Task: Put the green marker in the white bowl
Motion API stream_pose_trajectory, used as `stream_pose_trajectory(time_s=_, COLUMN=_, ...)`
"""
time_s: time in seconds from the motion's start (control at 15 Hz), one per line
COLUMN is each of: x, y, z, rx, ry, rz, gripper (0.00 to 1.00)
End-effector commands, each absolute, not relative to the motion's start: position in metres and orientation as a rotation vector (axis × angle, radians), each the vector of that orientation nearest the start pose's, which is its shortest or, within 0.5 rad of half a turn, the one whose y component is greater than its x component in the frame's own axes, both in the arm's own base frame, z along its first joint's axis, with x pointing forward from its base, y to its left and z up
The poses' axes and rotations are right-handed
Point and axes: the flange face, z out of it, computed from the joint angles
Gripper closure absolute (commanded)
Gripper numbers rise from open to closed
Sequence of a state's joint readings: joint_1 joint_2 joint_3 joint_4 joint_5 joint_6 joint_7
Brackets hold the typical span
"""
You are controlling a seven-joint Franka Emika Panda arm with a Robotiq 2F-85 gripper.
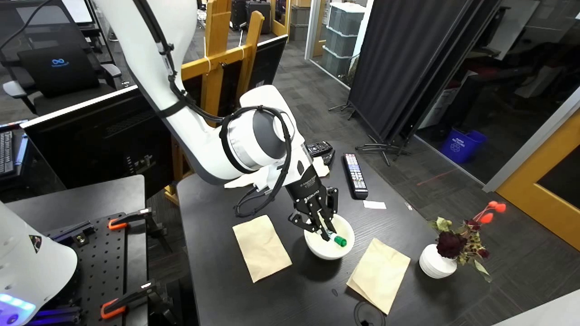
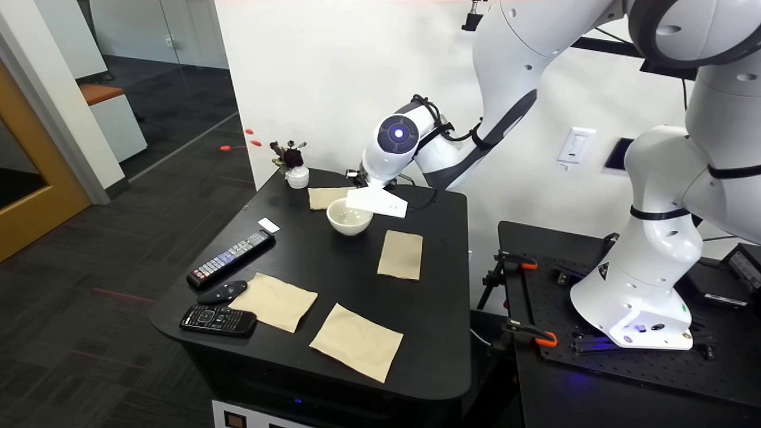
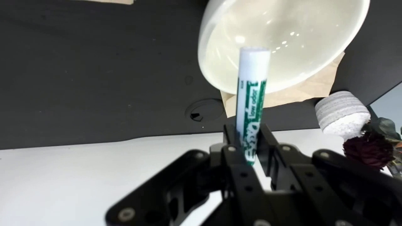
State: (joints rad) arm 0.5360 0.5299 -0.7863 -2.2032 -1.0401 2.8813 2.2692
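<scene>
The green marker shows its green cap end in an exterior view, over the white bowl. In the wrist view the marker has a white body with a green label, and its white end overlaps the bowl. My gripper is shut on the marker, which sits between the two black fingertips in the wrist view. The bowl stands upright on the table and looks empty. In the other exterior view the arm hides the marker and fingers. I cannot tell the exact height above the bowl.
Tan paper notes lie either side of the bowl. A white vase with dark flowers stands near the table edge. A long black remote and smaller remotes lie on the table. A white wall stands behind.
</scene>
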Motion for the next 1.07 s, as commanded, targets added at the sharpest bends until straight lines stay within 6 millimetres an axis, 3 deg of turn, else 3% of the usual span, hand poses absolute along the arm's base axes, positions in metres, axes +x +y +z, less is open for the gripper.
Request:
stream_pose_trajectory(time_s=0.0, x=0.564, y=-0.088, z=0.2, rx=-2.465, ry=2.09, rz=-1.178, gripper=0.95)
stream_pose_trajectory(time_s=0.27, x=0.571, y=-0.087, z=0.193, rx=-2.47, ry=2.091, rz=-1.198, gripper=0.95)
stream_pose_trajectory(time_s=0.33, x=0.572, y=-0.086, z=0.192, rx=-2.477, ry=2.091, rz=-1.199, gripper=0.55)
stream_pose_trajectory(time_s=0.4, x=0.574, y=-0.086, z=0.192, rx=-2.481, ry=2.087, rz=-1.203, gripper=0.54)
stream_pose_trajectory(time_s=0.87, x=0.59, y=-0.072, z=0.211, rx=-2.452, ry=2.057, rz=-1.204, gripper=0.03)
stream_pose_trajectory(time_s=1.0, x=0.589, y=-0.066, z=0.222, rx=-2.487, ry=1.991, rz=-1.179, gripper=0.0)
